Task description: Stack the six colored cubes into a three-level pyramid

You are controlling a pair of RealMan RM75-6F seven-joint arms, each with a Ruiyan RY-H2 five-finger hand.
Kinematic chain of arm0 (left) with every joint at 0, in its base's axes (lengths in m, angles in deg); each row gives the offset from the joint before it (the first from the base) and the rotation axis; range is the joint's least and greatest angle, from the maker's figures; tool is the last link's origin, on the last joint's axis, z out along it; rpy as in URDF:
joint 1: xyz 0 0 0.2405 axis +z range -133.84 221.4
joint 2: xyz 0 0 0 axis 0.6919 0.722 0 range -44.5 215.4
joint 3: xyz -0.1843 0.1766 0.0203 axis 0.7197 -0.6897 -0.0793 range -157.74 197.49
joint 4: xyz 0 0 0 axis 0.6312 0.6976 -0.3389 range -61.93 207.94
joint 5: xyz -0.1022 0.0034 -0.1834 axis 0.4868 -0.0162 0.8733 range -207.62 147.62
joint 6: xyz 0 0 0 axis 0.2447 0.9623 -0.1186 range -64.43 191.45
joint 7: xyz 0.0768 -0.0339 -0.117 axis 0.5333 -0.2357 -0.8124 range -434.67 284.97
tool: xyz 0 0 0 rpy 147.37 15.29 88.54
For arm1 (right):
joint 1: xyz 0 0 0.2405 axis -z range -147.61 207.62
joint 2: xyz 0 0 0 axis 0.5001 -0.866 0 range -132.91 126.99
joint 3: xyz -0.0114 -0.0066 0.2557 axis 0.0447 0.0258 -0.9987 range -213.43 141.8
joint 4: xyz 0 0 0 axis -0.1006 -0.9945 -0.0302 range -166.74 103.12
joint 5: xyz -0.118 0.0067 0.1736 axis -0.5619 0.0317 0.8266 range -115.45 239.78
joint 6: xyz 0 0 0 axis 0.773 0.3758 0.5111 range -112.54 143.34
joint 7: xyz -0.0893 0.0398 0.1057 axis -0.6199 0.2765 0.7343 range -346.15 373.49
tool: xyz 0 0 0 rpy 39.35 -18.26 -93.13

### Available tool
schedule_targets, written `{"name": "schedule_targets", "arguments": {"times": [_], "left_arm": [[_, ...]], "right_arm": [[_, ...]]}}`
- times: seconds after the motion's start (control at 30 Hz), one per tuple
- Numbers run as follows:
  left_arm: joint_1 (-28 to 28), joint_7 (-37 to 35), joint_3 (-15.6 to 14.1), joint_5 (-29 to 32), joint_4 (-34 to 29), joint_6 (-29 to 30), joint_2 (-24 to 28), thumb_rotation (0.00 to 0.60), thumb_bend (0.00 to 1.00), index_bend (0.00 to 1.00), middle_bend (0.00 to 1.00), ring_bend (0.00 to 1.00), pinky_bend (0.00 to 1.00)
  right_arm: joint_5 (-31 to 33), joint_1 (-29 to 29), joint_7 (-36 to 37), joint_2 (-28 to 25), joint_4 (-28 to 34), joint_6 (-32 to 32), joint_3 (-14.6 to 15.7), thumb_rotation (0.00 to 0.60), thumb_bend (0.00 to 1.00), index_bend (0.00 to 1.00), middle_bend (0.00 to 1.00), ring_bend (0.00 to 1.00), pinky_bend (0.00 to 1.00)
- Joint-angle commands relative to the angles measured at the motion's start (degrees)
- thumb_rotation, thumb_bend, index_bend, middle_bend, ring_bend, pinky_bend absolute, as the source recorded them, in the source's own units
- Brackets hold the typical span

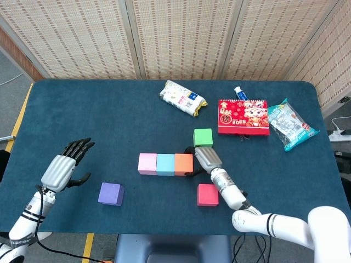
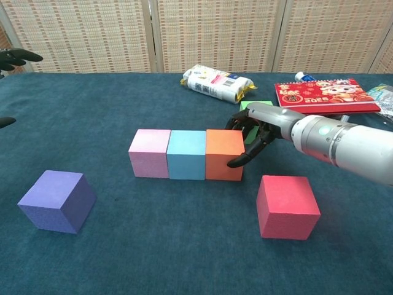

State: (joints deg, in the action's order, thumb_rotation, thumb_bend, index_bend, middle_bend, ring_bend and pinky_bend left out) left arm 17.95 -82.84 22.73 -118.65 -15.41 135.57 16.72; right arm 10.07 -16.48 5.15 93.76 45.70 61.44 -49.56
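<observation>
Base row: pink cube [image 2: 149, 152], blue cube [image 2: 186, 154], orange cube [image 2: 224, 154] touching. Right robot hand [image 2: 255, 132] gripping orange. Left robot hand [image 1: 64, 164] open, empty. Risk: careless release nudging row apart.

text: "2025" | on: red calendar [image 2: 325, 95] | rest: unreadable

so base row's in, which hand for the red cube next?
Right. The right hand sits at the orange cube, with the red cube just beside it. The left hand hovers open far across the table, nearer the purple cube.
</observation>
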Motion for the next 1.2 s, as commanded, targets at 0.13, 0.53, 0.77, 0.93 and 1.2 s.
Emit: {"name": "schedule_targets", "arguments": {"times": [0.13,0.53,0.77,0.93,1.2], "left_arm": [[0.00,-0.07,0.07,-0.17,-0.11,0.04,0.00,0.600,0.34,0.00,0.00,0.00,0.09],[0.05,0.22,0.27,-0.10,-0.37,-0.08,0.10,0.600,0.34,0.00,0.00,0.00,0.09],[-0.04,0.24,0.34,-0.08,-0.38,-0.33,0.07,0.600,0.34,0.00,0.00,0.00,0.09],[-0.03,0.03,0.31,-0.14,-0.27,-0.42,0.03,0.600,0.34,0.00,0.00,0.00,0.09],[-0.06,-0.34,0.33,-0.20,-0.22,-0.52,0.01,0.600,0.35,0.00,0.00,0.00,0.09]], "right_arm": [[0.78,-0.32,-0.73,-0.07,0.05,-0.39,0.10,0.600,0.20,0.42,0.47,0.40,0.56],[1.25,-0.60,-0.90,-0.88,0.87,-0.94,0.19,0.600,0.20,0.42,0.47,0.40,0.56],[0.91,-0.66,-0.63,-0.39,0.33,-0.55,0.17,0.600,0.20,0.42,0.47,0.40,0.55],[0.66,-0.78,-0.41,0.03,-0.20,-0.51,0.11,0.600,0.20,0.42,0.47,0.40,0.55],[0.33,-0.55,-0.05,-0.17,-0.28,-0.19,0.03,0.600,0.20,0.42,0.47,0.40,0.54]]}}
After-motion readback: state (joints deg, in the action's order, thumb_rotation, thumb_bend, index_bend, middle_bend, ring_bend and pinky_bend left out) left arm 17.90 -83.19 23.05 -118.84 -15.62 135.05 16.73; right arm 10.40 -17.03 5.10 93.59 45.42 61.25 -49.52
